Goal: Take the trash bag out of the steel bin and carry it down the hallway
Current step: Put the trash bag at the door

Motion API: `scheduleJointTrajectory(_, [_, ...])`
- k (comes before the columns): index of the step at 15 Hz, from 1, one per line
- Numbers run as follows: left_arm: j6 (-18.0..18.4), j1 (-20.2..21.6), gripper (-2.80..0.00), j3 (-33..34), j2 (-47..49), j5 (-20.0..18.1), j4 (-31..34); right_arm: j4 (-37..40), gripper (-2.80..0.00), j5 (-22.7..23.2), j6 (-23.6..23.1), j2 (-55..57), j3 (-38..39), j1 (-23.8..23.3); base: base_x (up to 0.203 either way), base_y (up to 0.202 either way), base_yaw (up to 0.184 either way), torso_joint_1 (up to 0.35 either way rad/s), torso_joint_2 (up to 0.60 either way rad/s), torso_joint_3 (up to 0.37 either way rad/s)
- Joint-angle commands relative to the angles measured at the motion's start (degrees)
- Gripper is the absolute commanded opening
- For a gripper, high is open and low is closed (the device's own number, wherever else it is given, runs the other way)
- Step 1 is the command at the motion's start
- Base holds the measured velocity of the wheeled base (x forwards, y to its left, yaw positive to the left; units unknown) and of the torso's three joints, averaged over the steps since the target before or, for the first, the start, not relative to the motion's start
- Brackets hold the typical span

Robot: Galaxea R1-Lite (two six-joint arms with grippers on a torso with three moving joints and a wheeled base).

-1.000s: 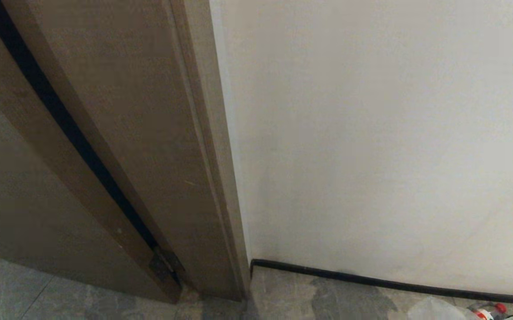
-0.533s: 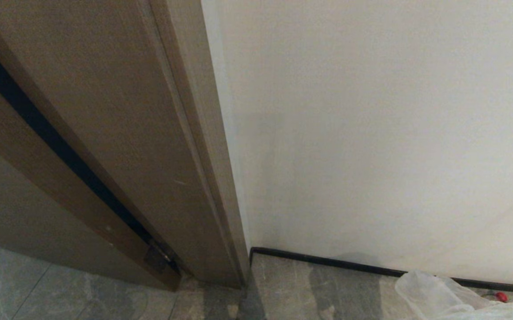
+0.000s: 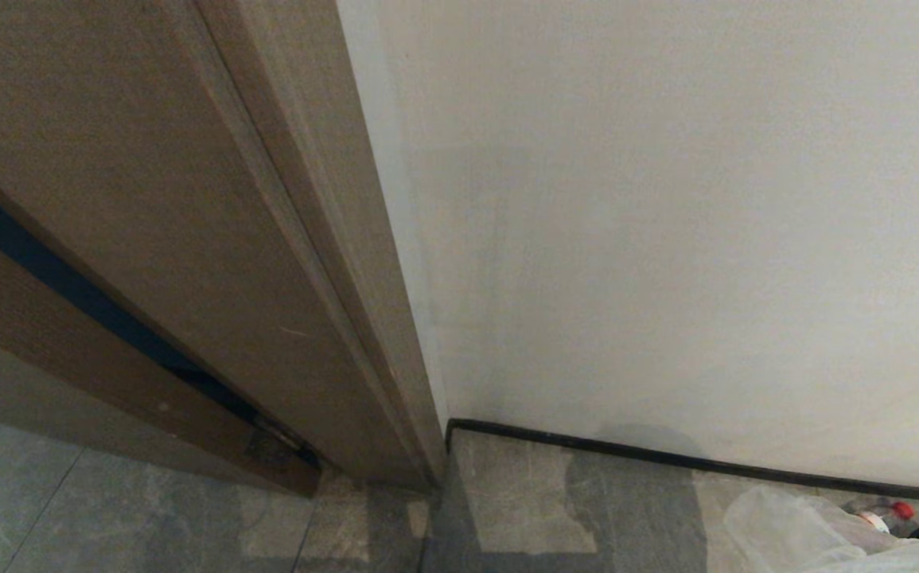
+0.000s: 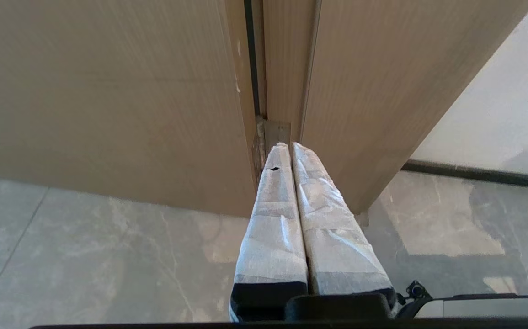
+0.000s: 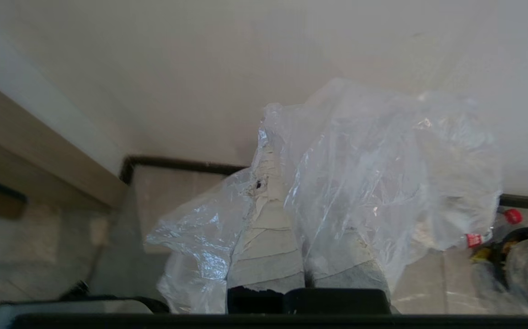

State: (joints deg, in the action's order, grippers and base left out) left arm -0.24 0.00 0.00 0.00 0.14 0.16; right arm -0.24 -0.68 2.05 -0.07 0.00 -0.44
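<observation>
The right gripper (image 5: 275, 183) is clamped on the trash bag (image 5: 373, 164); the left gripper (image 4: 290, 146) is pressed together, empty. The thin plastic could slip free or snag the door frame (image 3: 324, 263) nearby.

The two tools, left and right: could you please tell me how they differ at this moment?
The left tool is shut on nothing, its wrapped fingers pressed together, while the right tool is shut on the clear trash bag, which drapes over it. The left tool faces the wooden door frame; the right tool faces the white wall. Both wear the same pale wrapping and hang over the tiled floor.
</observation>
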Motion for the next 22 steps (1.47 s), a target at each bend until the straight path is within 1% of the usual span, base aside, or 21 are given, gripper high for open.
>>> scheduleJointTrajectory(1, [-0.02,0.0,-2.8,0.0,0.0,0.04,-0.06,-0.1,-2.8,0.2,-1.63,0.01,0.09,0.0,0.0,0.0,0.0,-0.002,0.01,-0.198])
scheduleJointTrajectory(5, [-0.02,0.0,-2.8,0.0,0.0,0.04,-0.01,-0.04,-2.8,0.68,-4.08,0.07,0.09,0.0,0.0,0.0,0.0,0.001,0.01,-0.193])
scheduleJointTrajectory(10, [-0.02,0.0,-2.8,0.0,0.0,0.04,0.01,-0.28,-2.8,0.77,-5.04,-0.01,0.18,0.09,0.0,0.0,0.0,0.002,0.0,-0.052])
scheduleJointTrajectory(15, [-0.02,0.0,-2.8,0.0,-0.09,0.04,0.01,-0.58,-2.8,0.77,-4.73,-0.07,0.09,0.09,0.0,0.0,0.0,0.0,0.0,0.0])
scheduleJointTrajectory(16, [-0.02,0.0,-2.8,0.0,0.0,0.04,0.01,-0.66,-2.8,0.99,-4.08,0.1,-0.88,0.03,0.0,0.0,0.0,0.0,0.0,0.0])
scheduleJointTrajectory(17, [-0.02,0.0,-2.8,0.0,-0.09,0.04,0.01,-0.2,-2.8,1.71,-3.12,0.66,-3.49,0.01,0.0,0.0,0.0,0.0,0.0,0.0])
scheduleJointTrajectory(20, [-0.02,0.0,-2.8,0.0,-0.08,0.04,0.01,4.32,-2.8,4.49,-1.91,8.34,-13.61,0.03,0.0,0.0,0.0,0.0,0.0,0.0])
scheduleJointTrajectory(21, [-0.02,0.0,-2.8,0.0,0.0,0.04,0.01,7.49,-2.8,6.36,-2.11,11.49,-16.51,-0.09,0.0,0.0,0.0,0.0,0.0,0.0])
scheduleJointTrajectory(22, [-0.02,0.0,-2.8,0.0,0.0,0.04,0.01,13.05,-2.8,7.74,-3.24,13.15,-19.1,-0.12,0.0,0.0,0.0,0.0,0.0,0.0])
